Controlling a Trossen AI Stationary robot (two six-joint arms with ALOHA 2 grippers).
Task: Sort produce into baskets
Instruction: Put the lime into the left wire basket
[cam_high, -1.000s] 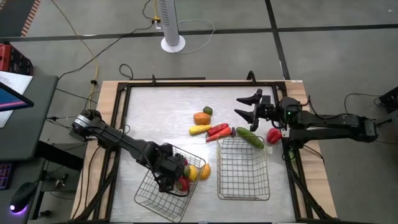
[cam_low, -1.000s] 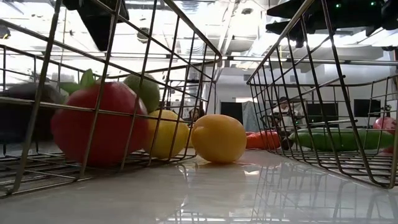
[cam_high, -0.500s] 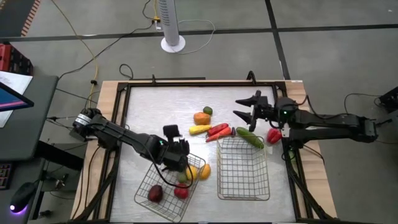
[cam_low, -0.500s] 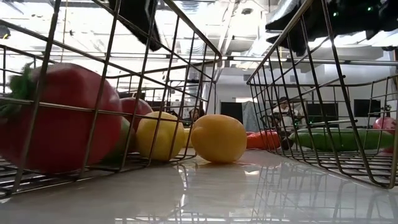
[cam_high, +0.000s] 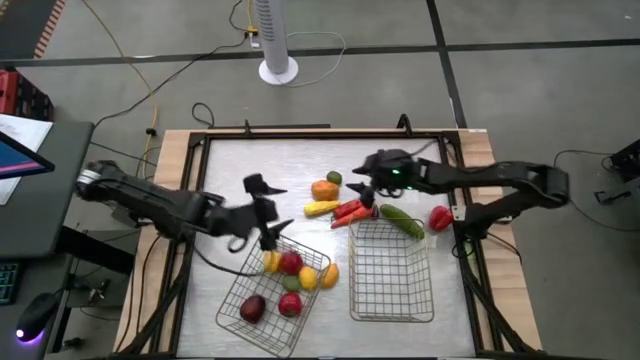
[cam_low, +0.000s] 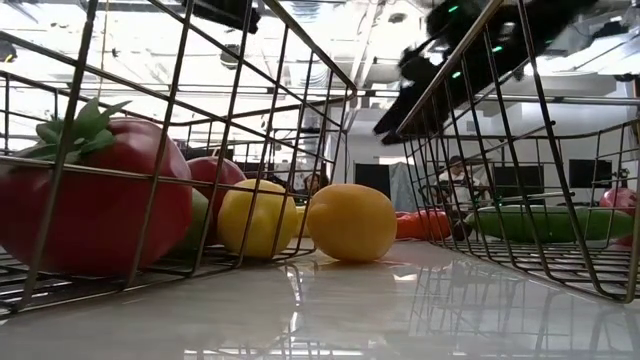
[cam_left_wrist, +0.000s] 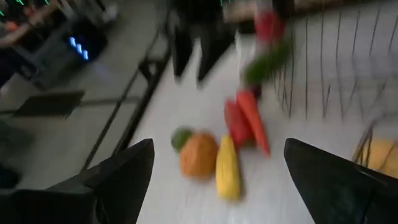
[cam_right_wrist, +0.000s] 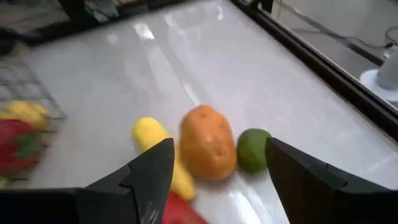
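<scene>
My left gripper (cam_high: 272, 207) is open and empty, above the table just beyond the left wire basket (cam_high: 243, 288). That basket holds several round pieces: red (cam_high: 291, 263), yellow (cam_high: 271, 262), maroon (cam_high: 251, 310). A yellow-orange piece (cam_low: 350, 222) lies on the table between the baskets. My right gripper (cam_high: 360, 187) is open and empty, above the loose pieces: orange piece (cam_right_wrist: 207, 149), green round piece (cam_right_wrist: 254, 149), yellow piece (cam_right_wrist: 158, 146), red chilies (cam_high: 350, 210). The cucumber (cam_high: 402, 220) lies at the far edge of the right basket (cam_high: 392, 290).
A red piece (cam_high: 440, 217) lies at the table's right edge, beside the black frame rail. The black frame (cam_high: 300, 135) runs round the tabletop. A white fan base (cam_high: 278, 70) and cables lie on the floor beyond the far edge.
My left gripper has risen out of the left basket and gone toward the table's far edge. A red piece and a maroon piece now show in the basket's near part. My right gripper has gone toward the table's left, over the loose pieces.
</scene>
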